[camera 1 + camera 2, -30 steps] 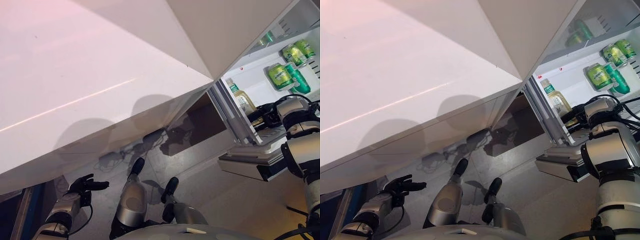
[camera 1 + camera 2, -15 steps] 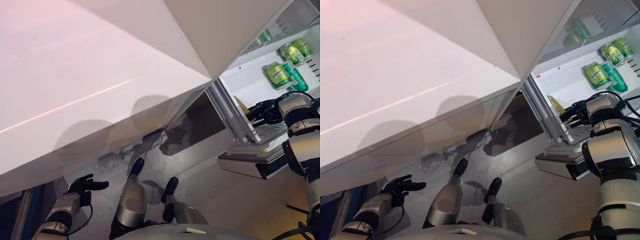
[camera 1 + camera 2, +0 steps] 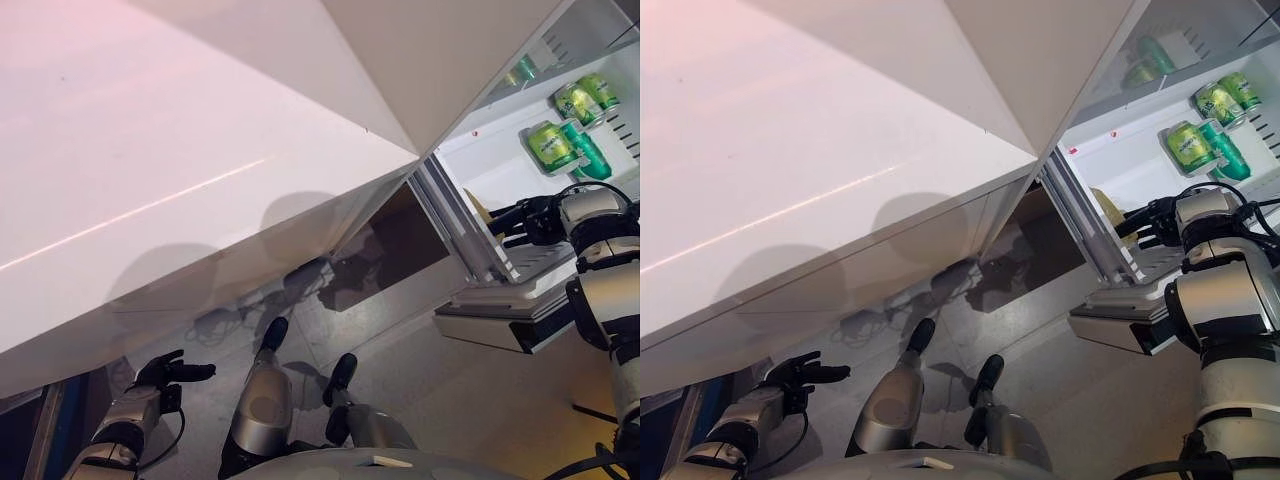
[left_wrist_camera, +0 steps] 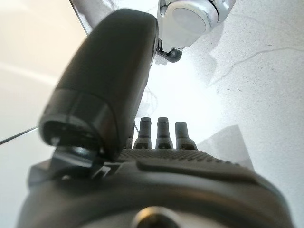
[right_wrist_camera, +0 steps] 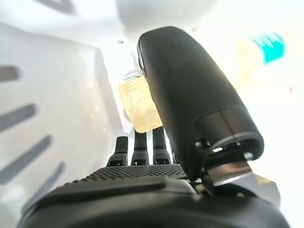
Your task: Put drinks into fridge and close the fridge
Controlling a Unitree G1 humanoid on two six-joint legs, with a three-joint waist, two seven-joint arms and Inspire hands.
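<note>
The fridge [image 3: 500, 150] stands open at the right. A bottle of pale yellow drink [image 5: 142, 107] with a teal cap lies tipped over on a white shelf inside it, and part of it shows in the left eye view [image 3: 478, 210]. My right hand [image 3: 525, 218] reaches into the fridge just short of the bottle with its fingers [image 5: 140, 147] straight and open, holding nothing. Green cans [image 3: 548, 145] and a green bottle [image 3: 592, 155] lie on the shelf further in. My left hand [image 3: 165, 375] hangs low at the left, open and empty.
A large white panel [image 3: 180, 150] spans the upper left and hangs over the floor. A white and grey ledge [image 3: 495, 325] juts out below the fridge opening under my right arm. The green drinks are reflected in the glossy panel above them.
The yellow bottle was held slanting in my right hand a second ago; now it lies tipped over and low. The right hand has moved a little sideways and opened. The left hand is still.
</note>
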